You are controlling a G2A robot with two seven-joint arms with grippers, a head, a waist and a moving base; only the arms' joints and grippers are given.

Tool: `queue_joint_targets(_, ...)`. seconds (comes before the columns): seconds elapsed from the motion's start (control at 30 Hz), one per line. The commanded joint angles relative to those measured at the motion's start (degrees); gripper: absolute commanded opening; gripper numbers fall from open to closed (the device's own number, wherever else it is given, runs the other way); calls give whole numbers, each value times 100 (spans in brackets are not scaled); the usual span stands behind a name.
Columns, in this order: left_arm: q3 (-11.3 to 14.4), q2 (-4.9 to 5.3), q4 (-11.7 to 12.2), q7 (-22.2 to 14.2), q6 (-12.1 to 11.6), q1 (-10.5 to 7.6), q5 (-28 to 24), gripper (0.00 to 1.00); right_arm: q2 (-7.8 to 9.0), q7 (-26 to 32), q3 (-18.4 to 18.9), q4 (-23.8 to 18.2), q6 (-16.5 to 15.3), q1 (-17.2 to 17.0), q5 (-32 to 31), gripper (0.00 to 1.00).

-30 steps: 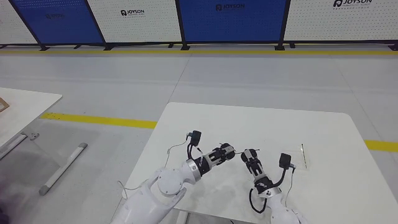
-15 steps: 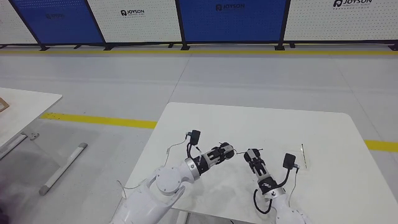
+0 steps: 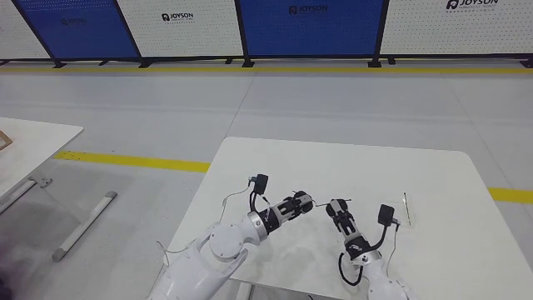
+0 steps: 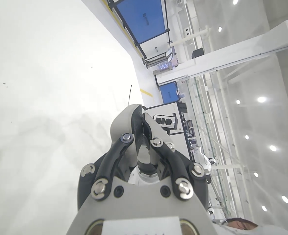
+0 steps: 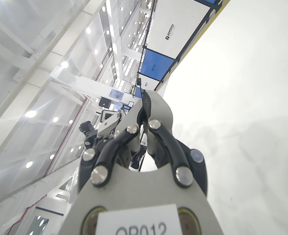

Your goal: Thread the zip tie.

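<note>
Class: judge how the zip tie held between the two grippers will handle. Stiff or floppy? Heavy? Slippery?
Probably springy, not limp: the zip tie runs with a bend from the left gripper to the right gripper. Likely very light, being a thin strap. It may twist or slip, as it is pinched only at the tips.

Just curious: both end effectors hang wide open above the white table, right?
Not open: the left end effector and right end effector are each shut on the black zip tie, per both wrist views. They do hang above the white table.
</note>
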Motion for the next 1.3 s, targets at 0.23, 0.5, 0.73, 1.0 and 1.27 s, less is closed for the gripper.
queue_joint_targets(0.23,-14,7,-5,-82,-14,10,28,27,-12,-114,-16,-63,96,-37,-87,0)
queue_joint_targets(0.5,-18,20,-34,-144,-5,28,161,25,-29,-128,-54,-45,163,-6,-105,0)
queue_joint_targets(0.73,56,15,-28,-165,65,-5,290,21,-37,-139,-69,-65,164,-8,-149,0)
queue_joint_targets(1.0,142,-4,52,-146,103,-87,349,7,-40,-92,-44,-33,110,-6,-105,0)
queue_joint_targets(1.27,158,-12,92,-136,102,-120,336,0,-45,-43,-31,30,97,25,-77,0)
